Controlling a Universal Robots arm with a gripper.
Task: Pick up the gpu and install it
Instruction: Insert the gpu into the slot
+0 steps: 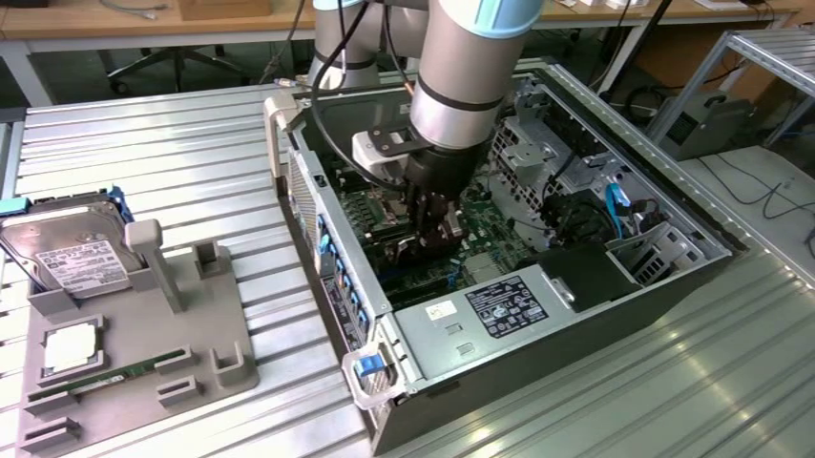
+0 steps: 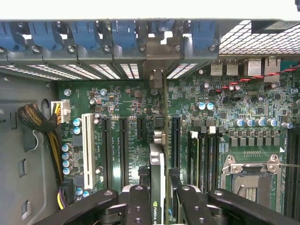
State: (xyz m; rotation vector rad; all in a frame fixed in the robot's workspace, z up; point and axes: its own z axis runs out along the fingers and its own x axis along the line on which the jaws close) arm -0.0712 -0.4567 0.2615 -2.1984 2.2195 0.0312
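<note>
Wrist view: the pincer (image 2: 157,199) grips the gpu (image 2: 158,173) edge-on, standing it upright over the motherboard (image 2: 131,98) slots inside the open computer case (image 1: 662,277), between the black fingers (image 2: 138,204).

NVIDIA logo on the gpu (image 2: 158,187) edge; other labels illegible

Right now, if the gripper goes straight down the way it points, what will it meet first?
The gripper holds the gpu edge-on above the motherboard. Going straight on, the card's lower edge would probably meet the board's expansion slots first, though depth is unclear, so exact alignment with one slot cannot be confirmed.
</note>
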